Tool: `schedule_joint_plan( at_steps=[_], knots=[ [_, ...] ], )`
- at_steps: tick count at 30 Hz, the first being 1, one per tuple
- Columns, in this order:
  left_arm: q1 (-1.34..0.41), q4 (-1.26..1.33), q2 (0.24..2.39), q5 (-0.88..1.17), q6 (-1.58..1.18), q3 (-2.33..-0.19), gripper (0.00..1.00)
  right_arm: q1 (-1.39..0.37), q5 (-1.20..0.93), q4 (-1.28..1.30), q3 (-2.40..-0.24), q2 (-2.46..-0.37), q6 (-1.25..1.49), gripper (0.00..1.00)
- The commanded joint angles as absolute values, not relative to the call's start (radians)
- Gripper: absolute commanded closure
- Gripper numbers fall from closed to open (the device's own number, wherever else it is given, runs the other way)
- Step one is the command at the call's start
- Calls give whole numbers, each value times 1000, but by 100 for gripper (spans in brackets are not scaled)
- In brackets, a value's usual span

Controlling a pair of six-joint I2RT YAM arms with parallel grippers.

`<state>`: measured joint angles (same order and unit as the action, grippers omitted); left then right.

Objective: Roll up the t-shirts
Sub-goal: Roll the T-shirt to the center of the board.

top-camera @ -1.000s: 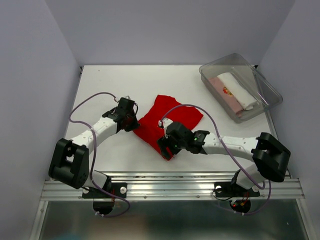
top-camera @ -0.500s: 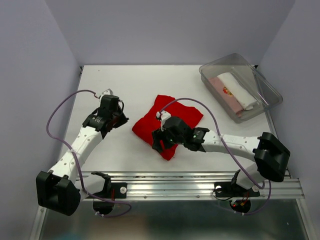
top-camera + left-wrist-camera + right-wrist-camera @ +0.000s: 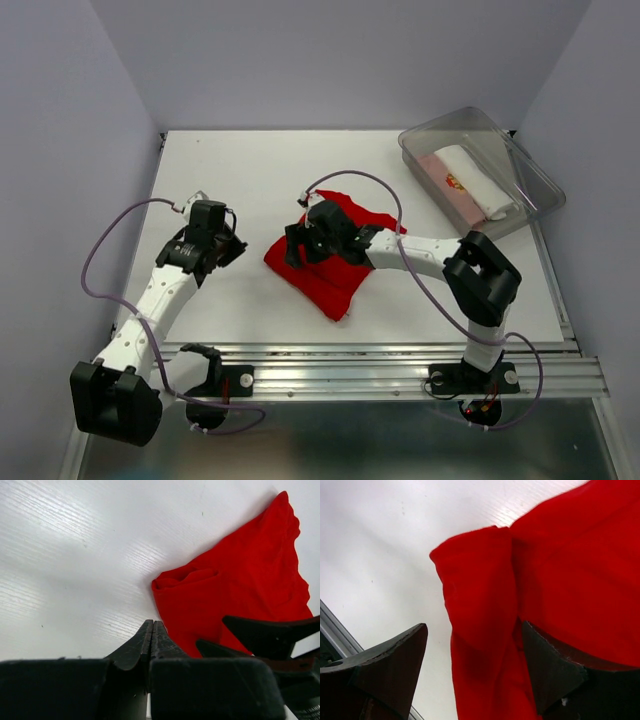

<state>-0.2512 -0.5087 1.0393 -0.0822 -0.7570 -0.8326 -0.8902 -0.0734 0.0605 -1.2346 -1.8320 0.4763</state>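
The red t-shirt lies bunched in the middle of the counter. The right hand straddles its left fold, jaws wide, gripping nothing. The left hand rests clenched and empty to its left. Rolling looks barely begun; the likely next move is to pinch that fold and turn it over.

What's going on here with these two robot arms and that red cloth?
The two arms are working on rolling up t-shirts. A red t-shirt lies crumpled on the white table. The right arm's fingers are spread open around a folded edge of it, not yet pinching. The left arm's fingers are shut and empty, off to the shirt's side. Two rolled shirts sit in a clear bin at the far right.
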Motion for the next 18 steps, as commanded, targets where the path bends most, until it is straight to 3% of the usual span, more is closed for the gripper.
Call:
schedule_joint_plan(
  at_steps=[1,7,18],
  knots=[
    [-235,-551,997,-127,-781,-861,97,-890,-175,18,-1339,-1900,462,22],
    [-218,-577,977,-158,-790,-871,97,-890,-287,-43,-1345,-1924,471,44],
    [-209,-574,989,-144,-784,-857,96,-951,-321,-17,-1379,-1977,448,43]
  ],
)
